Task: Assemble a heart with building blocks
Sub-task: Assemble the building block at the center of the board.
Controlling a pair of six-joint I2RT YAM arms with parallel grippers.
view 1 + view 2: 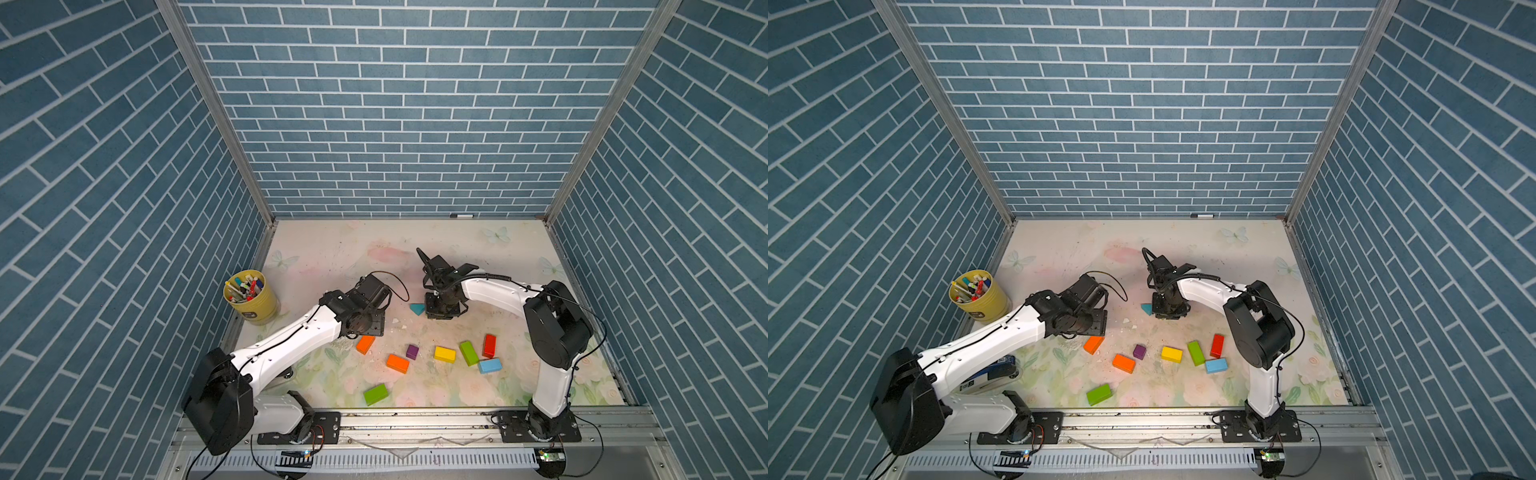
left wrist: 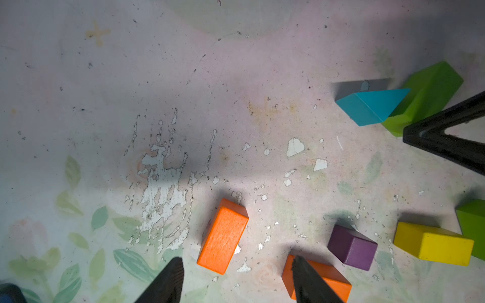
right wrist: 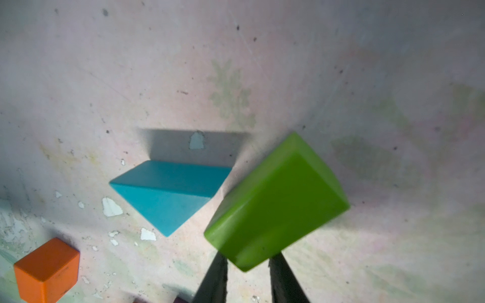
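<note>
Building blocks lie scattered on the floral table [image 1: 332, 249]; no heart shows. A teal triangle [image 1: 417, 308] lies mid-table. Nearer the front lie two orange bricks [image 1: 365, 344] [image 1: 397, 363], a purple cube [image 1: 412, 351], and yellow [image 1: 444, 354], green [image 1: 468, 353], red [image 1: 489, 345], light-blue [image 1: 489, 365] and green [image 1: 376, 394] bricks. My right gripper [image 3: 249, 272] is shut on the near end of a tilted green brick [image 3: 278, 202] beside the triangle [image 3: 168, 194]; its tips are hidden. My left gripper [image 2: 236, 275] hangs open over the orange bricks [image 2: 223, 236].
A yellow cup of marker pens [image 1: 250, 296] stands at the left edge. A blue-and-white gadget [image 1: 992, 374] lies under the left arm. A marker [image 1: 461, 216] lies along the back wall. Brick-patterned walls close three sides.
</note>
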